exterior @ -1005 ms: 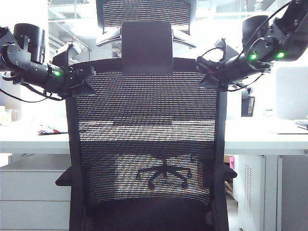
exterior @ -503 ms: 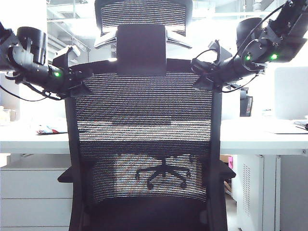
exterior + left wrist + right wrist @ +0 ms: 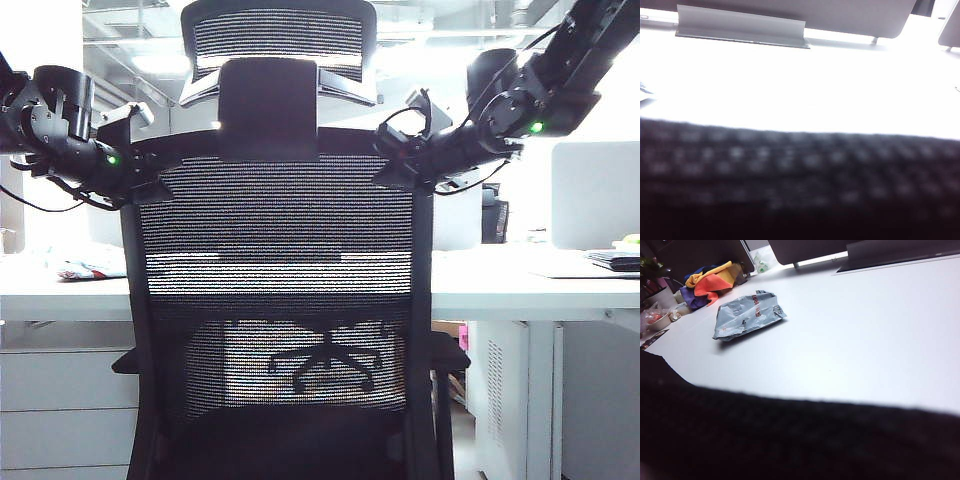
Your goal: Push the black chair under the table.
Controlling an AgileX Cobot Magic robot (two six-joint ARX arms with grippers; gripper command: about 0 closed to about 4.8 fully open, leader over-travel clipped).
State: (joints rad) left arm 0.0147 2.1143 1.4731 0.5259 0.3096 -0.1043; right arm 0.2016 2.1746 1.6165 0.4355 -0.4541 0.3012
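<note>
Two end effectors sit at the top corners of the black chair's back, and we read that as a pushing stance: pressing at both upper corners together should send the chair straight instead of letting it swivel. Our left end effector (image 3: 150, 170) is against the frame's upper corner on its side, the right end effector (image 3: 395, 160) against the opposite corner. The fingers are set closed, but whether they are clamped on the frame we cannot tell; the exterior view shows only dark shapes at the rim, and neither wrist view shows fingers at all.

Immediately ahead of each end effector lies the black chair (image 3: 280, 270), its mesh a blur across the near part of both wrist views. Beyond the mesh stretches the bench (image 3: 520, 285), white and flat. Past our right end effector a grey packet (image 3: 747, 315) lies on the bench top, well apart from the chair.

We judge the seat about fully under; no more forward push seems needed.
</note>
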